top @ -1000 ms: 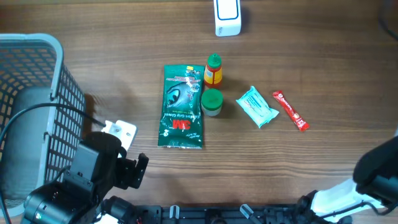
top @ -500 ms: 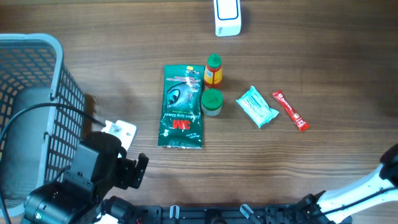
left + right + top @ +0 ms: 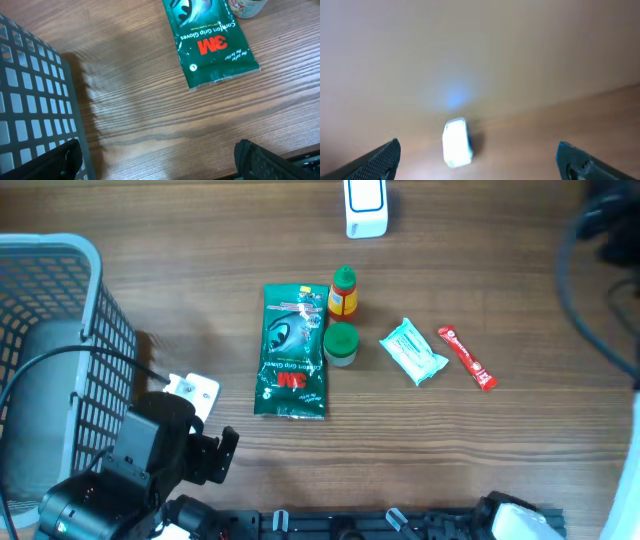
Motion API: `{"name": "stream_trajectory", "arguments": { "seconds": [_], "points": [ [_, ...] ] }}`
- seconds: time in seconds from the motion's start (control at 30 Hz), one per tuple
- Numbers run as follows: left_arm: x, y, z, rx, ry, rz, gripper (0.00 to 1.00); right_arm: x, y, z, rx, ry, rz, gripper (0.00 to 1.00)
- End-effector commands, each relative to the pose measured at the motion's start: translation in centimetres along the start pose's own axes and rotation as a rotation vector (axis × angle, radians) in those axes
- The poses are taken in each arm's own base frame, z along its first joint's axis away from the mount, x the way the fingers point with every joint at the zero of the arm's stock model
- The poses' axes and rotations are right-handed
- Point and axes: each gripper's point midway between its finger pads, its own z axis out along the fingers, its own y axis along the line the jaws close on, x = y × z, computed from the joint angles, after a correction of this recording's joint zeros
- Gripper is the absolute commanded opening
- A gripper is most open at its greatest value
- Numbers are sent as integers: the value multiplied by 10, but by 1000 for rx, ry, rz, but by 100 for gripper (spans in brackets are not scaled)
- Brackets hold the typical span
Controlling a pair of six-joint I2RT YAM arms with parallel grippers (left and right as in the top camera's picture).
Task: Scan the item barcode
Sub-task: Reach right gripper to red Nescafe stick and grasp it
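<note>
Wooden tabletop (image 3: pixel 180 260): carried every item, with none lifted off it
Green glove packet (image 3: pixel 294 352): lay flat near the middle, printed face up
Close neighbours: an orange bottle (image 3: pixel 343 292) and a green-lidded jar (image 3: pixel 341 344) stood just beside the packet's right edge
Further right: a teal wipes pack (image 3: pixel 413 351) and a red sachet (image 3: pixel 467 357) lay near each other but apart
White scanner (image 3: pixel 365 206): stood at the far edge, well apart from the items; the pale block in the blurred right wrist view was probably this same unit
Grey basket (image 3: pixel 60 330): stood on the left side
Left jaws: spread wide and empty, high over bare wood between the basket and the glove packet
Right jaws: apart and holding nothing, with one tip in each bottom corner of their own view
Right arm (image 3: pixel 600 230): only a dark smear at the upper right of the overhead view
Step, as judged: nothing was picked yet, so an item had to be grasped and its barcode shown to the scanner
Risk one: the flat packet offered little to pinch, so closing jaws could push it into the jar and topple the bottle
Risk two: no barcode showed on any upward face, so an item could reach the scanner wrong side out
Risk three: a fast right arm near the scanner could knock it over
</note>
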Motion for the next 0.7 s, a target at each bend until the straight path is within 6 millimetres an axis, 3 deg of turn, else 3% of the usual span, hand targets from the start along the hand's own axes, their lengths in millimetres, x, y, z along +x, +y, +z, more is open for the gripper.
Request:
{"name": "stream_trajectory", "arguments": {
  "seconds": [0.0,0.07,0.13,0.17,0.2,0.27,0.3,0.37,0.43,0.47,0.53,0.67],
  "points": [
    [-1,-1,-1,7,-7,4,100,101,24,49,-159,353,-317,100],
    [-1,-1,-1,7,-7,4,100,151,9,74,-124,527,-293,97],
    [-1,-1,-1,7,-7,4,100,223,-26,102,-63,768,-287,94],
    [-1,-1,-1,7,-7,4,100,245,-36,107,-49,839,-264,93],
    [-1,-1,-1,7,-7,4,100,283,-51,111,-31,965,-216,87],
    [-1,-1,-1,7,-7,4,100,340,-66,99,-19,1179,-129,80],
    [-1,-1,-1,7,-7,4,100,355,-70,93,-16,1246,-101,80],
    [-1,-1,-1,7,-7,4,100,377,-73,79,-11,1355,-55,73],
    [-1,-1,-1,7,-7,4,100,380,-72,70,-5,1397,-41,67],
    [-1,-1,-1,7,-7,4,100,381,-80,62,61,1428,-45,58],
    [-1,-1,-1,7,-7,4,100,381,-99,57,226,1441,-38,58],
    [-1,-1,-1,7,-7,4,100,390,-129,60,387,1396,-95,59]
  ]
}}
